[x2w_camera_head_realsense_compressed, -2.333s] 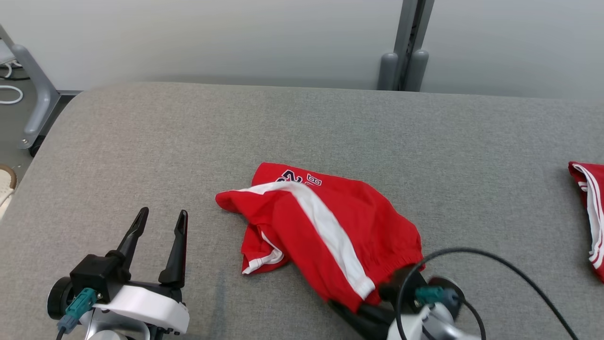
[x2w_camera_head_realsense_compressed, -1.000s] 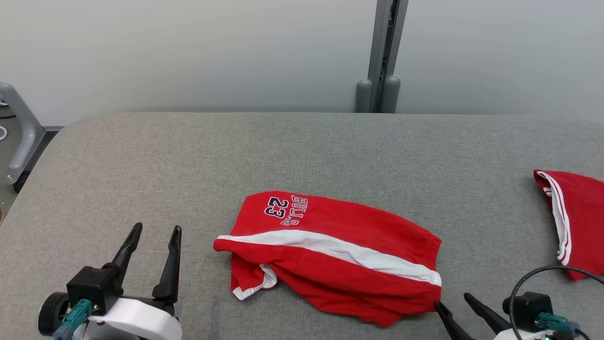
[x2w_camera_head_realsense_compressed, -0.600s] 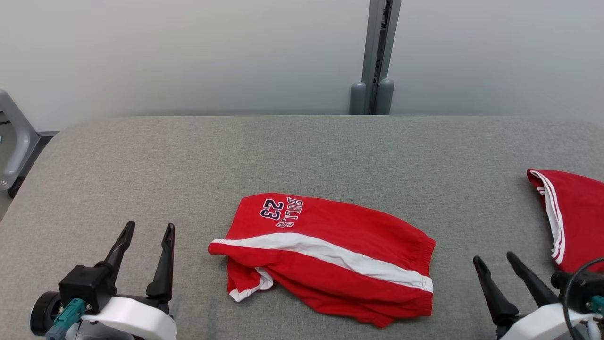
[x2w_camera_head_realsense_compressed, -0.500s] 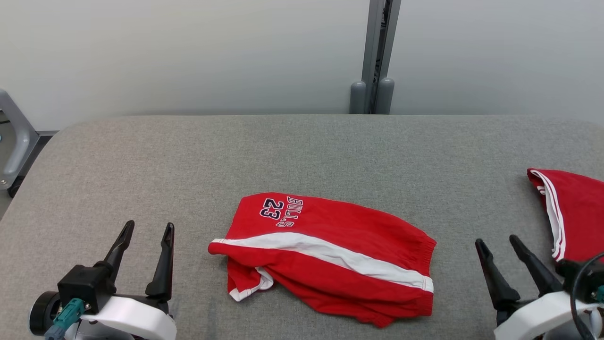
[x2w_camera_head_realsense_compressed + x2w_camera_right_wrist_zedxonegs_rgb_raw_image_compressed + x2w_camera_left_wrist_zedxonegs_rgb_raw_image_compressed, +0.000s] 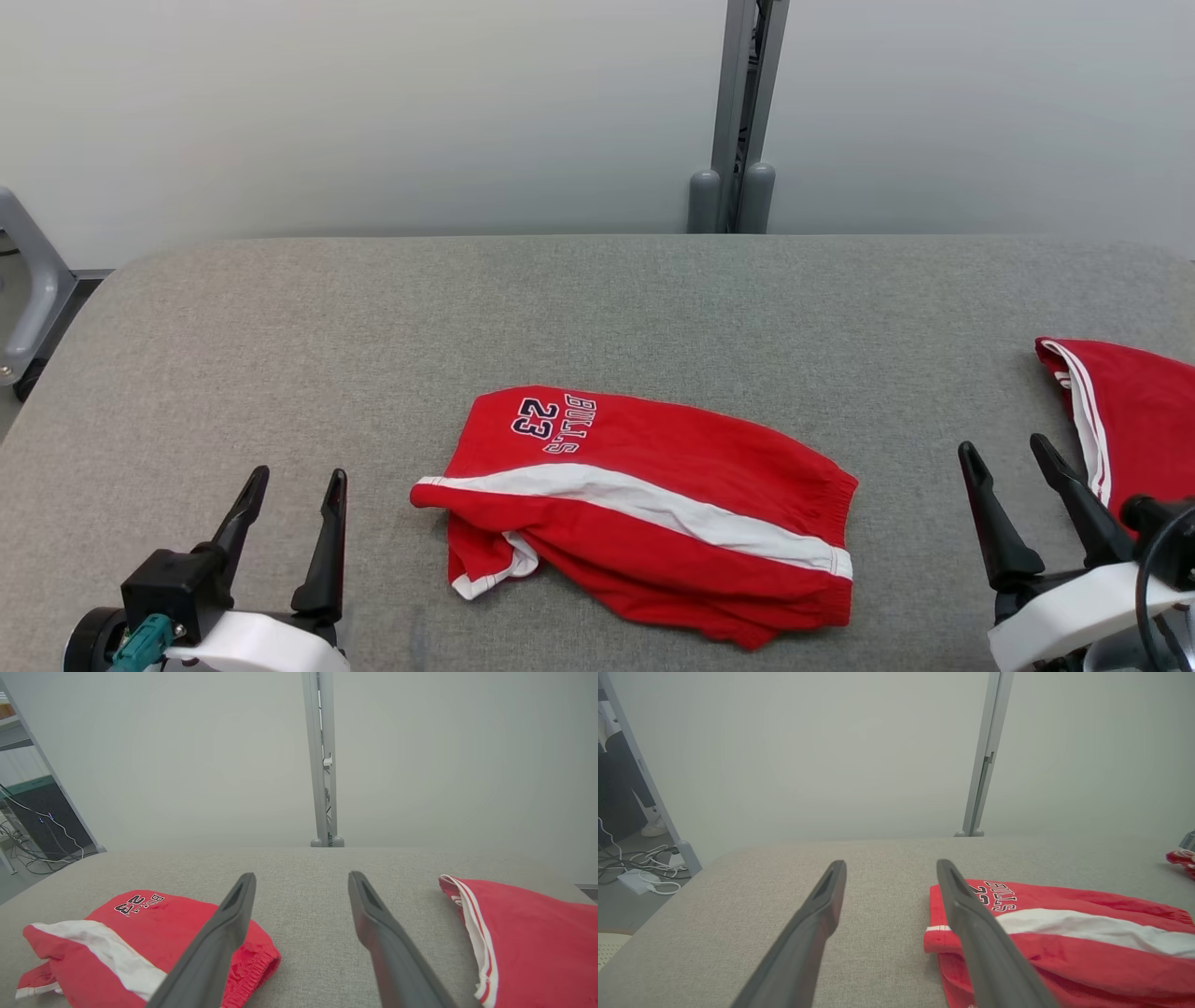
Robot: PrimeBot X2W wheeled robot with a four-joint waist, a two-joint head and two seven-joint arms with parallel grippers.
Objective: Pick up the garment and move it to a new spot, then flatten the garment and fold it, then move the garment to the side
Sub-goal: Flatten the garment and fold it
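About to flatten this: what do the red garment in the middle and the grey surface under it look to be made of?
Garment: soft matte knit, probably cotton or a blend; it slumps in loose folds and has a gathered, elastic-looking edge on its right end. Surface: grey woven upholstery-type fabric, matte, with a fine heathered weave showing; what lies beneath it I cannot tell.

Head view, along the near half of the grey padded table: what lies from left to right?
In order: left gripper → red garment with a white stripe → right gripper → second red garment with white trim.
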